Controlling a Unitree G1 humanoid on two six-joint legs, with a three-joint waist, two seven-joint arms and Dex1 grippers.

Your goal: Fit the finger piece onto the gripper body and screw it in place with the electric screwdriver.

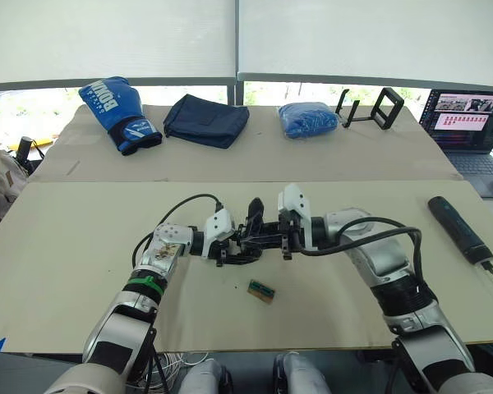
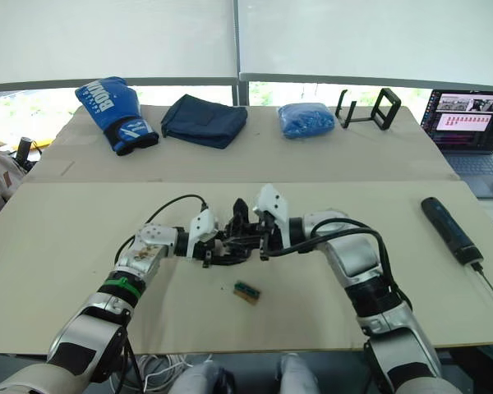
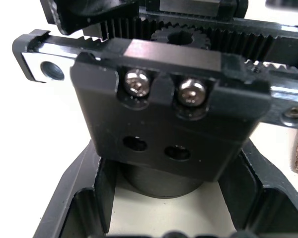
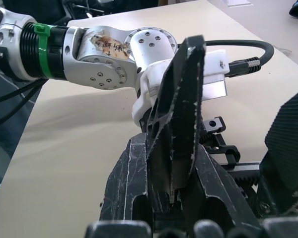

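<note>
Two silver screws on black gripper body (image 3: pixel 164 129), toothed racks, round base

The gripper body (image 1: pixel 259 238), a small black block with toothed racks and two silver screws, is held above the table; the finger piece (image 4: pixel 181 109) stands upright on it; the electric screwdriver (image 1: pixel 460 229) lies well apart, at the right.

Beige table (image 1: pixel 82 246) in foreground; second beige table (image 1: pixel 230 160) butted behind it. Behind second table: wide window (image 1: pixel 230 41), white roller blinds drawn most of way down, daylight strip with greenery below blinds. Grey mullion (image 1: pixel 236 49) at window centre. Right of tables: open laptop (image 1: pixel 468 123), screen lit.
</note>
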